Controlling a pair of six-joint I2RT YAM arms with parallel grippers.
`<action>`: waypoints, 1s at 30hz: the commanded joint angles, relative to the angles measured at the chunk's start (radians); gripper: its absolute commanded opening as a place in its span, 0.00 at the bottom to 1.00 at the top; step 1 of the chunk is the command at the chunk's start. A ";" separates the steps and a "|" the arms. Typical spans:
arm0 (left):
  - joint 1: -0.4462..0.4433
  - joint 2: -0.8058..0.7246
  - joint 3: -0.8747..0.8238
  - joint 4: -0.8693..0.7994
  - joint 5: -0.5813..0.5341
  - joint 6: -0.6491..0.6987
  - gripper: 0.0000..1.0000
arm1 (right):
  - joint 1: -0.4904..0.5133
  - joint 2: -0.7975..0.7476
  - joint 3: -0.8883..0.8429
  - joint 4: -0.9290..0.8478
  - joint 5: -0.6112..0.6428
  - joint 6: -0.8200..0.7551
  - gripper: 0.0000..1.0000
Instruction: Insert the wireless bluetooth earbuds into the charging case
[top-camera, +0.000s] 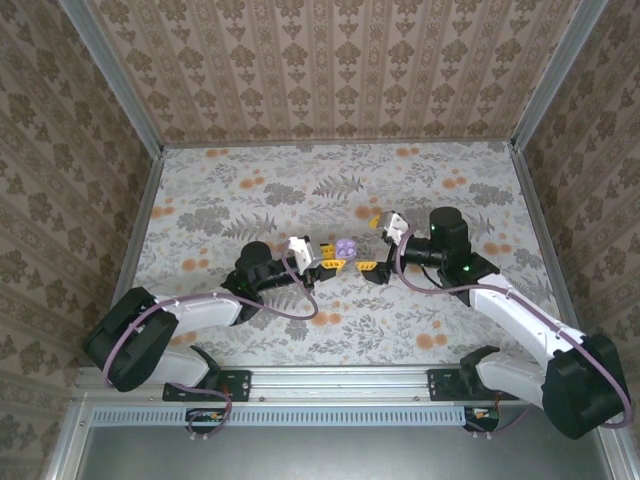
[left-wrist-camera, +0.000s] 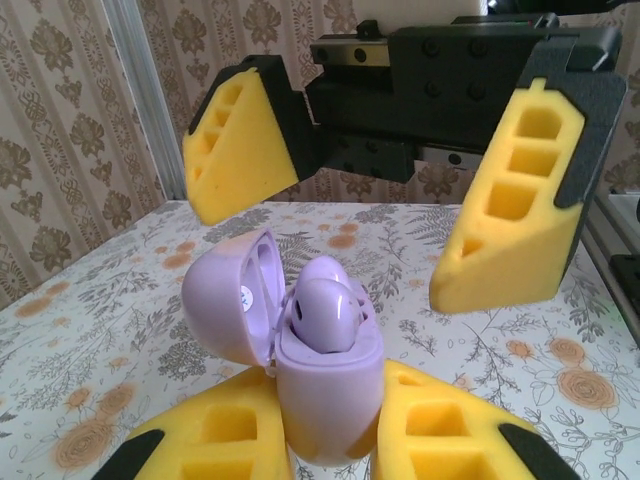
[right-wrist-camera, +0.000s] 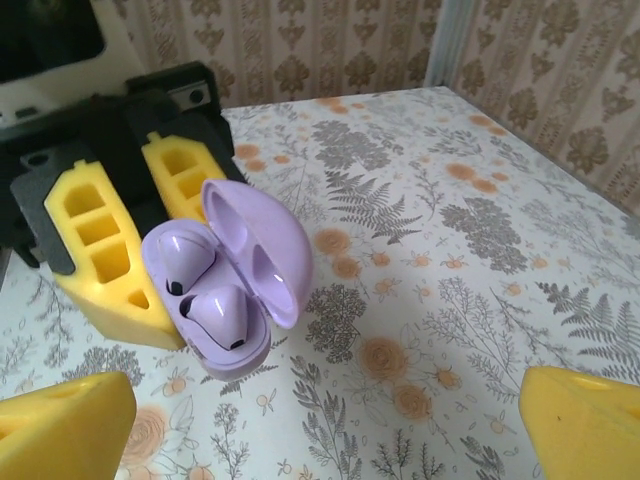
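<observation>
Clamping the open purple charging case (left-wrist-camera: 322, 395) in the left end effector (left-wrist-camera: 325, 435) at the middle of the bench (top-camera: 300, 190), with both earbuds (right-wrist-camera: 215, 315) in its wells. Holding the right end effector (right-wrist-camera: 320, 430) spread wide, just right of it.

Floral-print table (top-camera: 300, 180) with open purple charging case (top-camera: 346, 247) near its middle.
</observation>
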 joint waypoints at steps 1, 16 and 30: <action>0.007 -0.025 0.035 -0.015 0.031 0.029 0.03 | 0.000 0.043 0.062 -0.045 -0.095 -0.115 1.00; 0.008 -0.034 0.034 -0.018 0.028 0.036 0.04 | 0.062 0.184 0.178 -0.158 -0.238 -0.259 0.84; 0.010 -0.051 0.011 -0.020 0.008 0.044 0.04 | 0.073 0.142 0.171 -0.168 -0.253 -0.305 0.64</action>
